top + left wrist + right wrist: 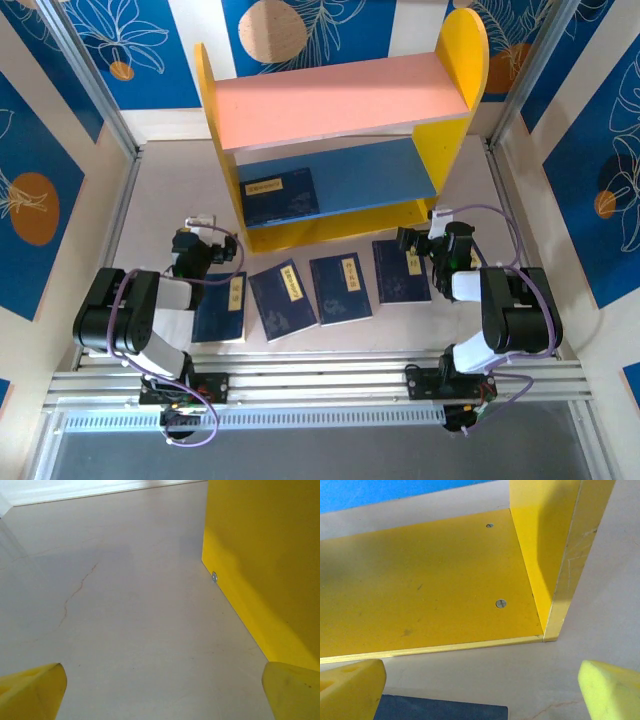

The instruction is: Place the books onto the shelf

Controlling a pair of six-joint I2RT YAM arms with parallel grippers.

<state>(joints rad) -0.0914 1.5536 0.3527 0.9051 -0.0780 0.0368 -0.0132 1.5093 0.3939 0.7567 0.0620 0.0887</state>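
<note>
**Overhead view.** I am looking down on the shelf (340, 130), which is standing at the far side of the table (150, 200). One shelved book (280, 196) is lying flat on the left part of the blue lower board (385, 172). Five more are lying in a row on the table just in front of the shelf: the leftmost book (220, 315), second book (283, 299), third book, fourth book and rightmost book (401, 271).

**Left wrist view.** I am holding the left gripper (160, 695) low over bare table beside the shelf's left side panel (265, 555). Its yellow fingertips (30, 692) are standing wide apart and gripping nothing.

**Right wrist view.** I am pointing the right gripper (480, 695) at the shelf's yellow bottom panel (420, 585) and right side panel (570, 555). Its fingers are likewise spread wide with nothing held. A dark navy book edge is lying near its left fingertip.
</note>
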